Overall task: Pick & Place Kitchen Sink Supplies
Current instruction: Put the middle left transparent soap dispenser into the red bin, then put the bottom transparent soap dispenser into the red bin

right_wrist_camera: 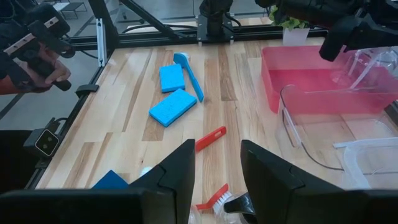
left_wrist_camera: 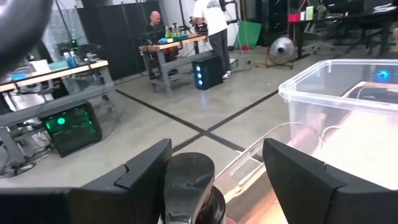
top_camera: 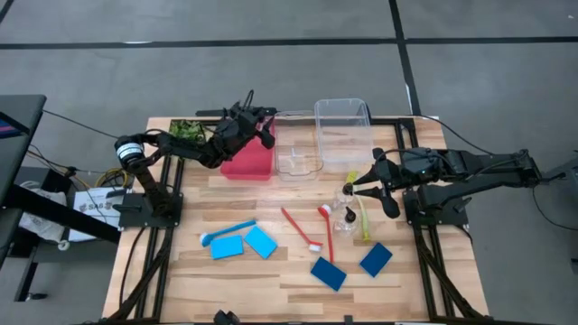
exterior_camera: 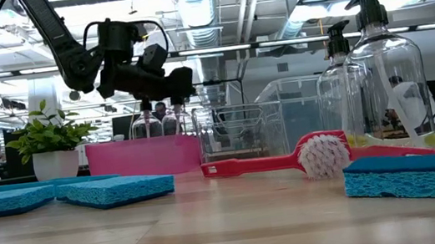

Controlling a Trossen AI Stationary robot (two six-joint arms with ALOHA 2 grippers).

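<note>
Sponges [top_camera: 261, 242], brushes [top_camera: 301, 229] and two pump bottles [top_camera: 348, 215] lie loose on the surface [top_camera: 271, 280], so most sorting remains. Left fingers [left_wrist_camera: 149, 180], spread, straddle a bottle's black pump top [left_wrist_camera: 188, 186] over the pink bin [top_camera: 247, 162]. Right fingers [right_wrist_camera: 180, 177] hang parted, empty, above the bottles.

Far edge of counter [top_camera: 181, 271]: plant [top_camera: 187, 129] at the left corner, then pink bin [top_camera: 247, 162], small clear bin [top_camera: 296, 162], large clear bin [top_camera: 342, 126] toward the right.
Left tool [top_camera: 267, 126]: above the pink bin's far side.
Right tool [top_camera: 350, 187]: over the two pump bottles [top_camera: 348, 217], near the right edge.
Middle: two brushes [top_camera: 302, 228] lie side by side, left of the bottles.
Left part: two sponges [top_camera: 245, 243] with a brush beside them.
Near edge: two more sponges [top_camera: 329, 273], right of centre.
</note>
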